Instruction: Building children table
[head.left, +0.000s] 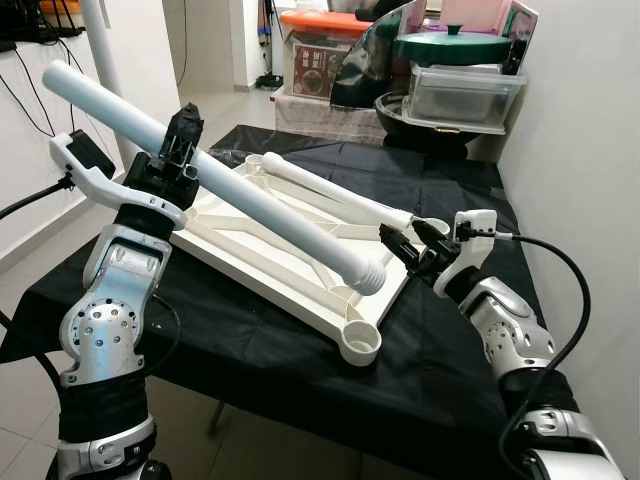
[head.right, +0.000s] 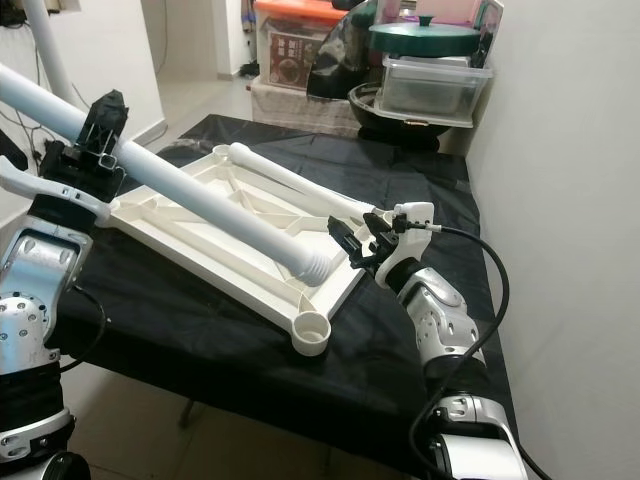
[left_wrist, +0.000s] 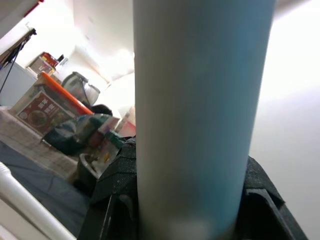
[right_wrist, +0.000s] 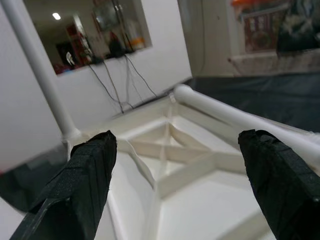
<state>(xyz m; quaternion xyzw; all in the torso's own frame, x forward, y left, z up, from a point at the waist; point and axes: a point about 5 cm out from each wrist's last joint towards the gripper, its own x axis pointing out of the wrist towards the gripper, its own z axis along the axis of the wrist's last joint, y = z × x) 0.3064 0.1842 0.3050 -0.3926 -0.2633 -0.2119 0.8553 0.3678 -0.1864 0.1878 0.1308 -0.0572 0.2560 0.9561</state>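
Firmly, left fingers (head.left: 186, 128) clamping table leg (head.left: 215, 172), right fingers (right_wrist: 90, 170) spread

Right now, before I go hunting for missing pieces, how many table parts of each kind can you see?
White legs: 3: the held leg in the left end effector, the lying leg on the tabletop, and the upright leg at the far corner
White tabletop: 1
Total: 4

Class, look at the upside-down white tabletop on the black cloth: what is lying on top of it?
On the tabletop rests one white leg along its far edge. A second leg, held by the left end effector, slants above it. The cloth beneath the tabletop is covered.
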